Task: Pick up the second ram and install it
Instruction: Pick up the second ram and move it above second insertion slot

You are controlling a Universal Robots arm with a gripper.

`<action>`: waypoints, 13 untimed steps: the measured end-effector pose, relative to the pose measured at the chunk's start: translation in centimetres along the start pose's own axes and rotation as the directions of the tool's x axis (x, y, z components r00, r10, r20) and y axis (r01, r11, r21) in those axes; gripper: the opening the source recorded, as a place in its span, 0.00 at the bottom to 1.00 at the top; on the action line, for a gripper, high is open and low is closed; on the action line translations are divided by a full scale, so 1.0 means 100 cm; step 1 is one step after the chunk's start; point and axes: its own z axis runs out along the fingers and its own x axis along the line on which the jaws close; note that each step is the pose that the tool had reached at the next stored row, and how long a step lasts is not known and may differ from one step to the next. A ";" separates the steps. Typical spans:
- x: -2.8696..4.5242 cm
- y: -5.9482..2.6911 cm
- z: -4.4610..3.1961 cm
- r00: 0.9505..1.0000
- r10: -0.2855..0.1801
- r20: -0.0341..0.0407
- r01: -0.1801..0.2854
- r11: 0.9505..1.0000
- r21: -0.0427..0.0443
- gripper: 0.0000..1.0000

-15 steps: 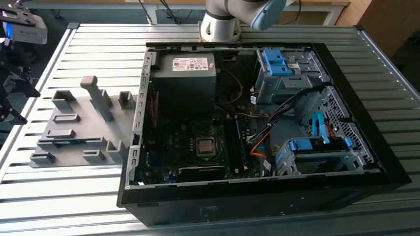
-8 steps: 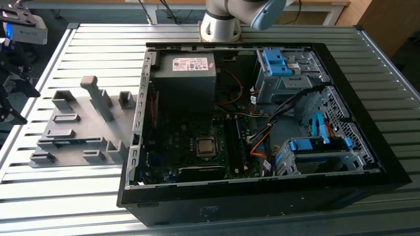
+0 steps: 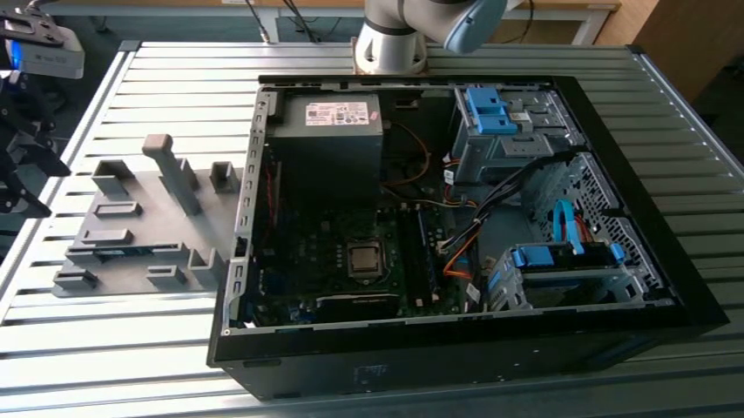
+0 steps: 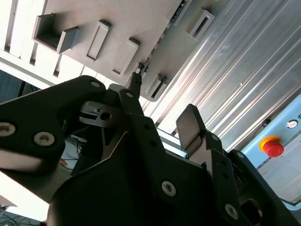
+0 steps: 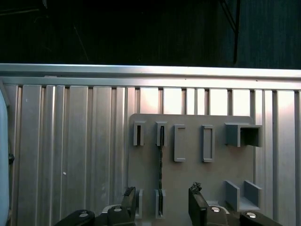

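Over the second ram [image 5: 160, 174] in its grey holder [image 5: 188, 181], the gripper [image 5: 162, 195] points down, fingers spread.

An open computer case [image 3: 465, 370] lies on the slatted bench [image 3: 174, 87]. A grey tray [image 3: 152, 228] of upright blocks sits just beside it, toward the exterior view's left.

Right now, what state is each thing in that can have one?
second ram: standing on edge in the grey fixture's slots, not gripped.
tool: open, one finger either side of the ram.
computer case: lying flat, side open.
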 end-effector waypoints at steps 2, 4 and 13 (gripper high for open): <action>0.0000 0.0000 0.0000 1.000 0.000 0.000 0.000 1.000 0.000 0.52; 0.0000 0.0000 0.0001 1.000 0.000 0.000 0.000 1.000 0.000 0.40; 0.0000 0.0000 0.0002 1.000 0.000 0.000 0.000 1.000 0.000 0.11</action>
